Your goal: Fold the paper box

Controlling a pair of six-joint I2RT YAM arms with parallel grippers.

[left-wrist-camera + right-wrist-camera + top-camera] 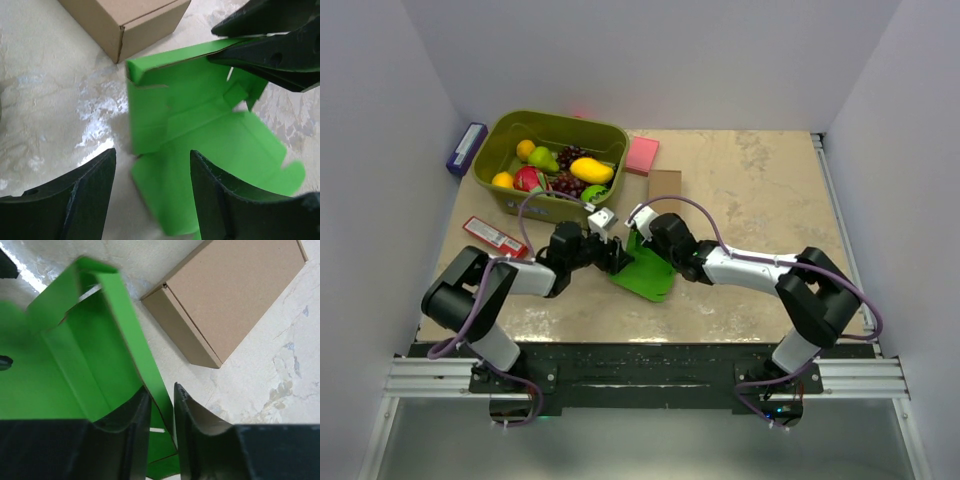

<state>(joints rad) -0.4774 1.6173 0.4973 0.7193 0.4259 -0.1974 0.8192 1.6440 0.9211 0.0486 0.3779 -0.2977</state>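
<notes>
The paper box (648,272) lies near the middle of the table (760,190), partly folded: its base rests flat on the surface and one long wall stands up along the far edge, with a short flap bent over at the wall's end. The right gripper (161,390) reaches in from 3 o'clock in the top view, its fingers drawn narrow and pinching that upright wall, green card filling the slot between them. The left gripper (152,155) comes from 9 o'clock, spread wide over the flat part of the sheet; whether either finger touches the card cannot be told. A brown cardboard box (663,184) sits just past the paper box at 12 o'clock, apart from it. Farther at 12 o'clock lies a pink pad (642,155), next to an olive basket (560,122) of fruit (592,170) at 11 o'clock. A red packet (492,235) lies at 9 o'clock, and a purple box (466,148) at 10 o'clock by the wall
</notes>
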